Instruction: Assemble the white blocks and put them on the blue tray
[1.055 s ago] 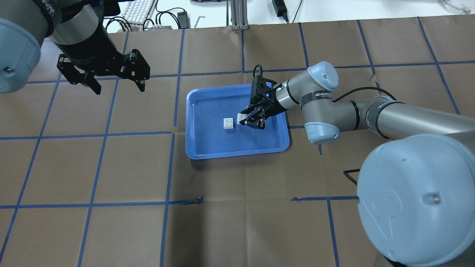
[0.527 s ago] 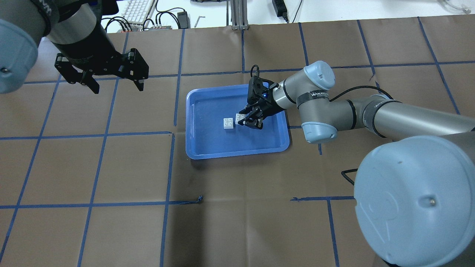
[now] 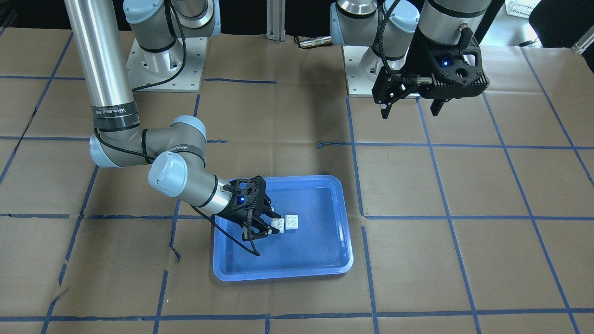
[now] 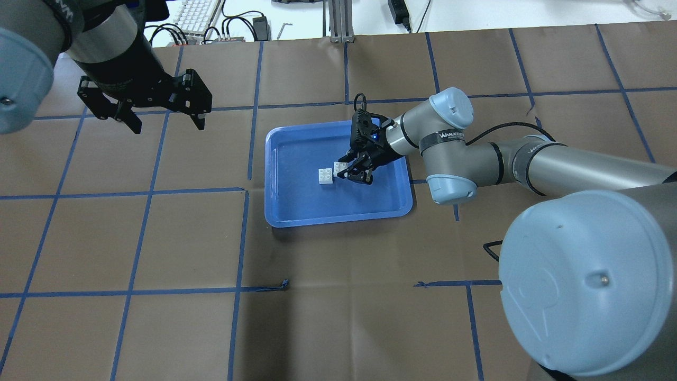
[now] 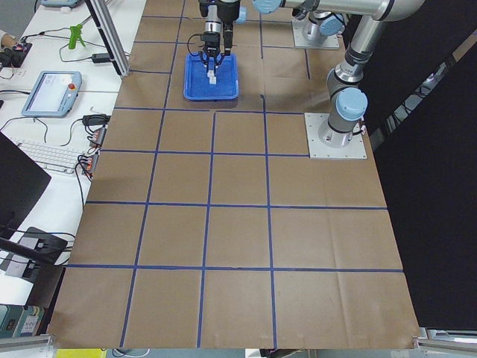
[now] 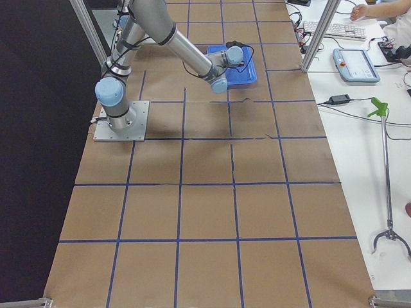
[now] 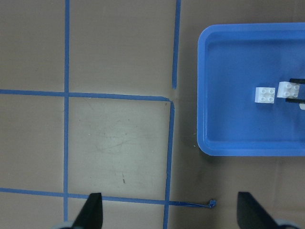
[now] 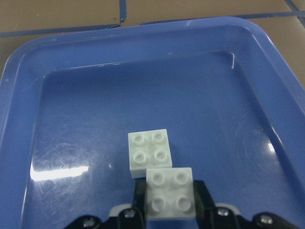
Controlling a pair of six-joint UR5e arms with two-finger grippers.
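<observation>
The blue tray (image 4: pixel 301 159) lies at the table's middle. One white block (image 4: pixel 326 176) rests studs-up on its floor. My right gripper (image 4: pixel 351 172) is low inside the tray, shut on the second white block (image 4: pixel 340 168), held studs-up right beside the first. In the right wrist view the held block (image 8: pixel 170 193) overlaps the near corner of the resting block (image 8: pixel 149 153); I cannot tell whether they touch. My left gripper (image 4: pixel 168 127) is open and empty, high over the table to the tray's left. Both blocks also show in the front view (image 3: pixel 292 222) (image 3: pixel 278 225).
Brown paper with a blue tape grid covers the table. A keyboard (image 4: pixel 198 13) and cables lie past the far edge. The arm bases (image 3: pixel 164 69) stand at the robot's side. A teach pendant (image 6: pixel 356 64) sits on the side bench.
My right gripper has carried its white block a little to the left, closer to the resting block. The left gripper has barely moved.
</observation>
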